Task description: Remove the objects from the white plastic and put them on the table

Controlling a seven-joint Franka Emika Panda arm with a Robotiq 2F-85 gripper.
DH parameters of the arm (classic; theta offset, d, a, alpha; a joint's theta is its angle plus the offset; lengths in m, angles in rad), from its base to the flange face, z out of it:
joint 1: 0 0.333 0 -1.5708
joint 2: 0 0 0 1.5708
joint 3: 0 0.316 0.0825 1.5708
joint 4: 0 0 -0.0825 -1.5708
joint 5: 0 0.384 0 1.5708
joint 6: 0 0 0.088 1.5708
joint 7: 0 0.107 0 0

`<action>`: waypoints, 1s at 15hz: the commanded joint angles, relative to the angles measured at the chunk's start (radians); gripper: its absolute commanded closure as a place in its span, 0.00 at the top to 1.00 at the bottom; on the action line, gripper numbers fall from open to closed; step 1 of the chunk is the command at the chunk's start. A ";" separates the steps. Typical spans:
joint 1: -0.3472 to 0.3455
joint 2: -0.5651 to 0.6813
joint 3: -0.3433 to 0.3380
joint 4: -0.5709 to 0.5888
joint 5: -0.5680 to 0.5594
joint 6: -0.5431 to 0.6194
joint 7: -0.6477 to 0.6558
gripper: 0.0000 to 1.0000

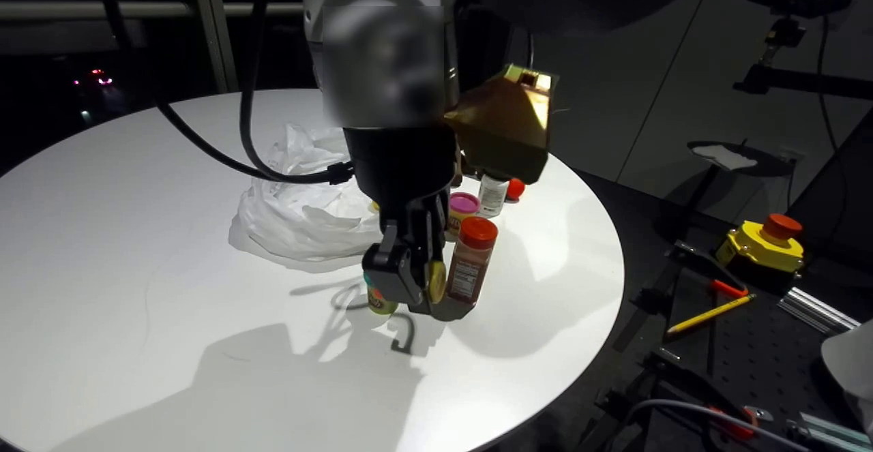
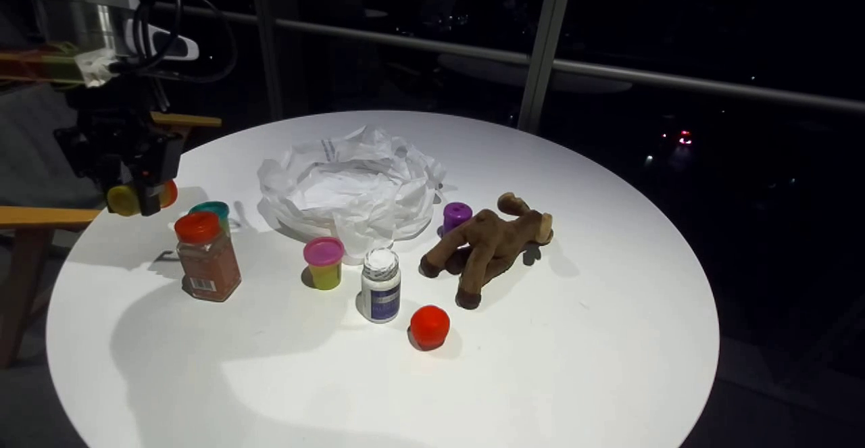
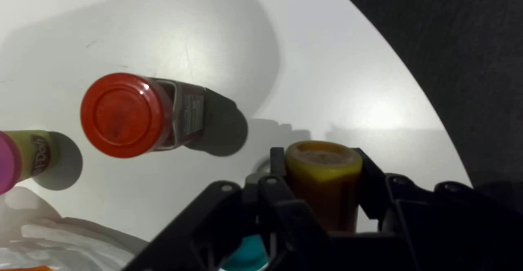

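tub in hand near bare table edge

Close by the tool, yellow tub in its grip, two obstacles standing upright: red-capped jar and teal-lidded tub; wrist view gives bare tabletop from jar out to the rim. Bare gap between jar and pink-lidded Play-Doh tub, narrower from there to the white pill bottle; behind, crumpled plastic bag and brown plush animal bar the way, purple piece plugging the space between. Wide open run along the near edge in an exterior view, in front of the round red object.
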 commanded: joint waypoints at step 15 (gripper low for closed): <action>-0.063 0.038 0.014 -0.227 -0.012 0.328 -0.228 0.18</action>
